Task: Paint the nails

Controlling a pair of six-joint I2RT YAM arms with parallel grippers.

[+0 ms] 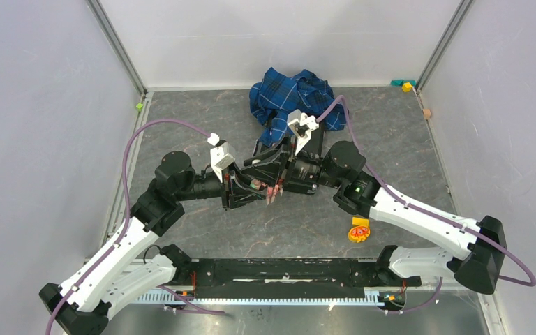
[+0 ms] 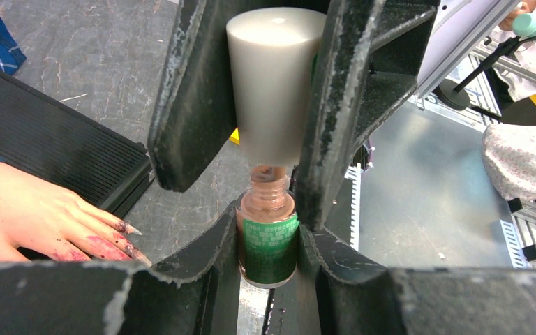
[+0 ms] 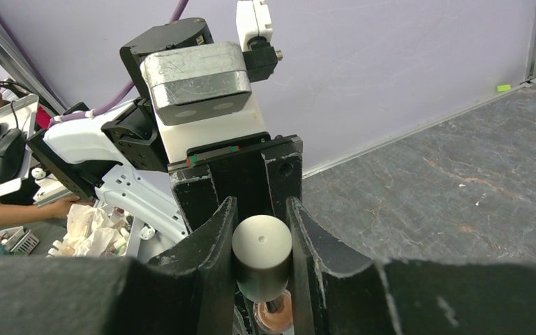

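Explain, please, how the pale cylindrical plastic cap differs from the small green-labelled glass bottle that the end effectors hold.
The pale cylindrical plastic cap is plain and opaque; the small green-labelled glass bottle shows pinkish polish inside. The cap is clamped by the right end effector, the bottle by the left end effector. The cap sits raised off the bottle's bare threaded neck. Both are held on one line, each between shut fingers.

The right claw (image 3: 261, 227) grips a pale round-topped cap (image 3: 262, 244), held just above the bottle's open neck (image 3: 274, 321).
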